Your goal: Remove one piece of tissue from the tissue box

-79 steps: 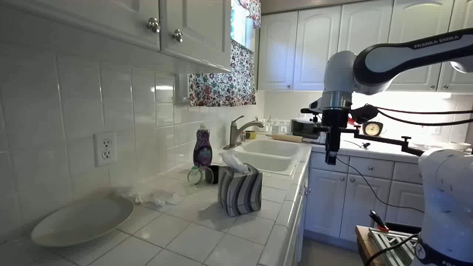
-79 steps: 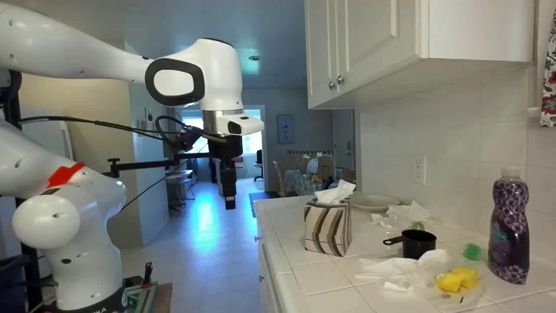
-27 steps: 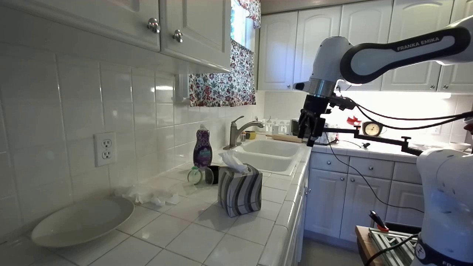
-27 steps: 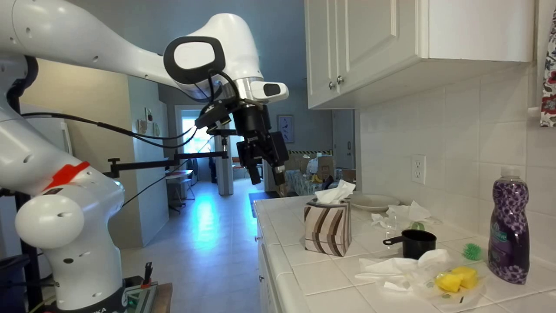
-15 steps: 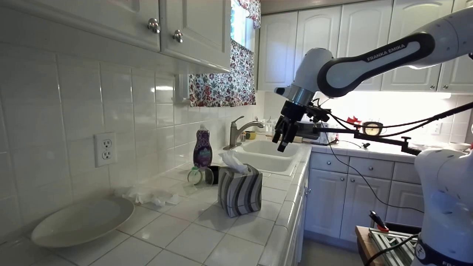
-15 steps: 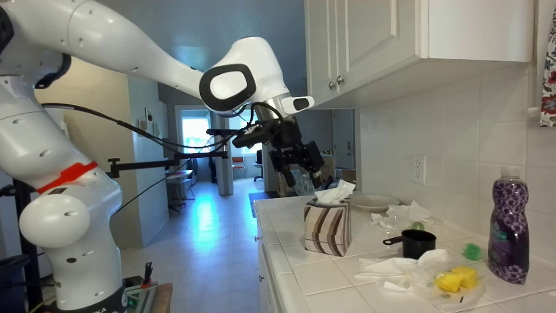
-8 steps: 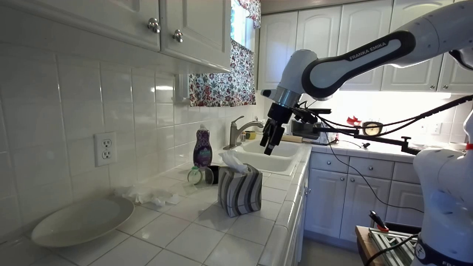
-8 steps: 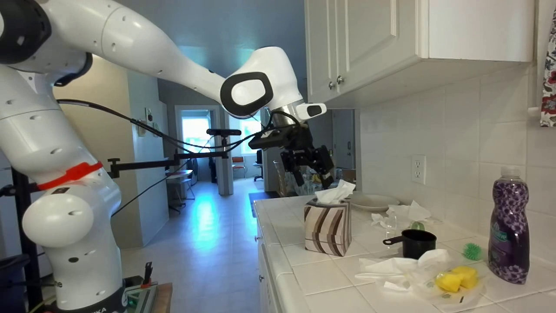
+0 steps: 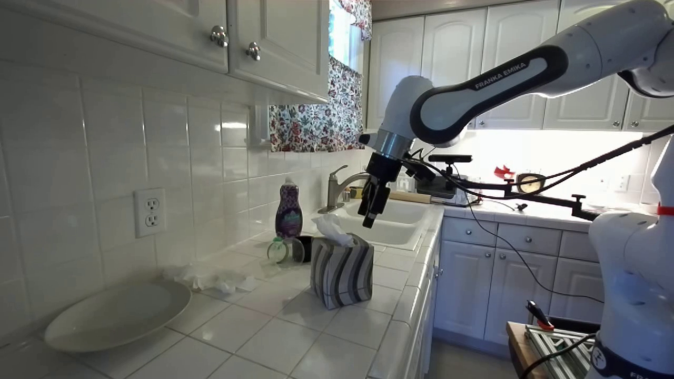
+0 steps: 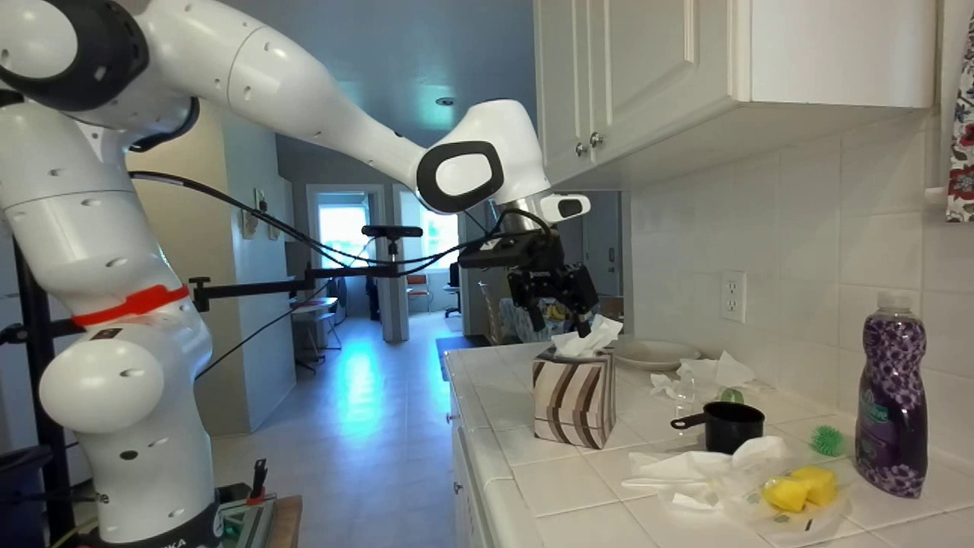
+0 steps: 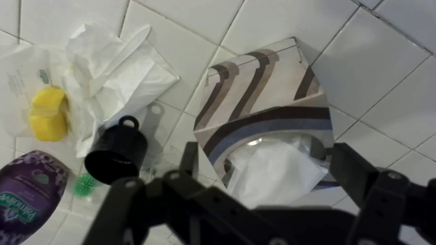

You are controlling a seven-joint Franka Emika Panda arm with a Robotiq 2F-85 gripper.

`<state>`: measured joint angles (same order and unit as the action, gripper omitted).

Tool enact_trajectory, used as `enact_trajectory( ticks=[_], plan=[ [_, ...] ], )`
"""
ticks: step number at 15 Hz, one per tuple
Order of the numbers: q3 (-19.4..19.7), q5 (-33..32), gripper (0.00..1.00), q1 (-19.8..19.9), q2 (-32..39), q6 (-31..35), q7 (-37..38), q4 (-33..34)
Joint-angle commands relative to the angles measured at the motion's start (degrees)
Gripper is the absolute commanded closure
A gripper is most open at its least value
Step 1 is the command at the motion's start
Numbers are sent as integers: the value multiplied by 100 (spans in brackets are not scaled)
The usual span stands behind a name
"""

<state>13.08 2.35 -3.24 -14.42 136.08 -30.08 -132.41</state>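
The tissue box (image 9: pixel 343 273) has dark and light wavy stripes and stands upright on the white tiled counter; it also shows in an exterior view (image 10: pixel 574 399) and in the wrist view (image 11: pixel 262 88). A limp white piece of tissue (image 9: pixel 333 230) sticks up from its top opening, also seen in an exterior view (image 10: pixel 590 337). My gripper (image 10: pixel 561 329) is open and empty, tilted downward just above the box, close to the tissue. In the wrist view the fingers of the gripper (image 11: pixel 267 153) stand wide apart, with the tissue (image 11: pixel 274 173) showing between them. Contact cannot be told.
A white oval plate (image 9: pixel 118 316) lies near the wall. A black cup (image 10: pixel 732 428), a purple soap bottle (image 10: pixel 892 403), loose tissues (image 10: pixel 692 466) and a yellow object (image 10: pixel 799 489) are on the counter. A cabinet (image 10: pixel 647 91) hangs overhead.
The gripper was open and upright 5.3 s ago; it has tilted. The arm has reached out to the box. Box and tissue have not moved.
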Motion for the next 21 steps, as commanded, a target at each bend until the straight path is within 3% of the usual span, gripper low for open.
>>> enact_trajectory(
  ticks=[1,7,8,9,18,21],
  plan=[
    [-143,240,0,53,360,-88,-204,364],
    [-330,233,0,108,633,-100,-185,606],
    [-345,237,9,118,664,-101,-184,630],
    [-361,240,26,133,692,-101,-182,652],
    [-470,188,99,229,856,-114,-150,813],
    [-484,182,100,240,883,-127,-130,852]
  ],
)
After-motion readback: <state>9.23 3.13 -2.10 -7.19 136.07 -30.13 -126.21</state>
